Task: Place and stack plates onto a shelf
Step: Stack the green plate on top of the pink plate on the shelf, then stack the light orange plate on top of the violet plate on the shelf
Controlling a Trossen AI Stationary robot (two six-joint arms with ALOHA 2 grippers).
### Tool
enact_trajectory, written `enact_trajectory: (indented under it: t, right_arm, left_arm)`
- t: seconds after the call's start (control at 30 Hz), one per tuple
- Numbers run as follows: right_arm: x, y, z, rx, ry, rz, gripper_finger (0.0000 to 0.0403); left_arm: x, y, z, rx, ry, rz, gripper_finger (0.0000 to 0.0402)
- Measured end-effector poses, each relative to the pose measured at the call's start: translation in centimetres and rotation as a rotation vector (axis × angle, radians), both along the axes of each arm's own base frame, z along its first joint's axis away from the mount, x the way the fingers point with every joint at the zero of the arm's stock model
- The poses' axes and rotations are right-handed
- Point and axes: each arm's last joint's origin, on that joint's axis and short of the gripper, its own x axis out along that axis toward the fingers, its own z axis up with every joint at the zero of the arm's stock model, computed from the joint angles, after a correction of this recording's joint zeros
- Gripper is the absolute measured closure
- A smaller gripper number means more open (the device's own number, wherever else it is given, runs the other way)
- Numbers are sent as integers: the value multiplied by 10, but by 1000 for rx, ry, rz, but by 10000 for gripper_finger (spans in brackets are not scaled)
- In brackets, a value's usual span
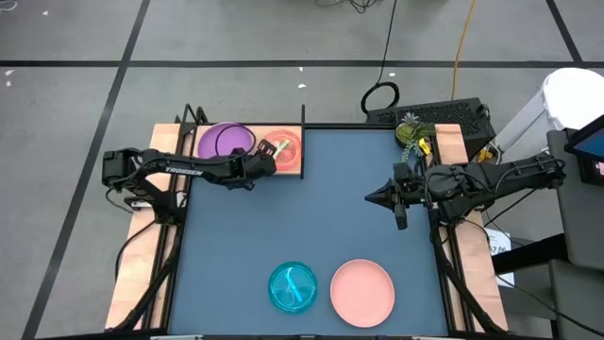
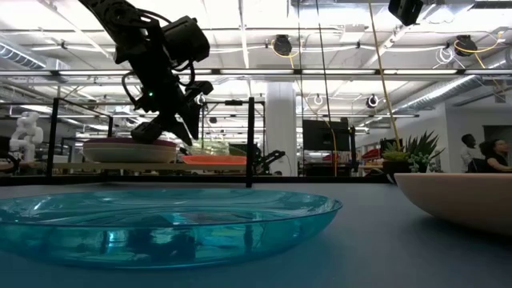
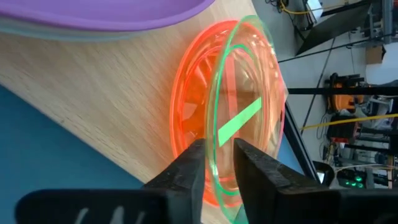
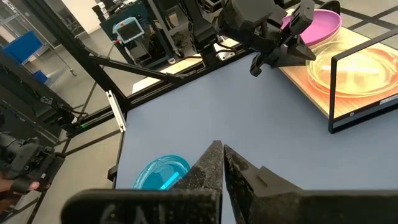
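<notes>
Green plate (image 3: 242, 118) rests in orange plate (image 3: 189, 106) on shelf (image 3: 106, 93); left fingers (image 3: 186, 171) astride its rim, parted.

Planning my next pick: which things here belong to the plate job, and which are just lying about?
Job:
wooden shelf
purple plate
green plate on orange plate
teal plate
salmon pink plate

Lying about:
potted plant
black keyboard
</notes>
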Motion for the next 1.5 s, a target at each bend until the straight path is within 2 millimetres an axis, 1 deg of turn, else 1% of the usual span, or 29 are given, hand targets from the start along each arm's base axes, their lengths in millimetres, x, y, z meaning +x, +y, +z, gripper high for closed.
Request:
enact_trajectory:
  t: [0.17, 0.37, 0.47, 0.67, 0.83, 0.97, 1.2, 1.33, 1.4, 1.5]
  right_arm:
    - [0, 0, 0, 0, 0, 0, 403]
    - [0, 0, 0, 0, 0, 0, 403]
    - [0, 0, 0, 0, 1, 0, 403]
    - [0, 0, 0, 0, 1, 0, 403]
    - [0, 0, 0, 0, 0, 0, 403]
    - [0, 0, 0, 0, 1, 1, 403]
    - [0, 0, 0, 2, 1, 3, 403]
    - [0, 0, 0, 2, 0, 4, 403]
    - [0, 0, 0, 2, 1, 4, 403]
    - [0, 0, 0, 2, 2, 4, 403]
  left_arm:
    - [0, 0, 0, 0, -2, -1, 285]
    - [2, 0, 1, -17, 3, -71, 257]
    - [2, 0, 1, -20, 0, -71, 231]
    - [3, 0, 2, -24, -23, -61, 167]
    - [9, 2, 7, 5, -103, -70, 129]
    - [11, 2, 9, 17, -130, -72, 122]
    - [10, 2, 9, 26, -112, -79, 121]
    - [9, 2, 16, 48, -112, -105, 121]
    - [4, 2, 19, 52, -89, -123, 121]
    - [2, 3, 28, 67, -103, -142, 121]
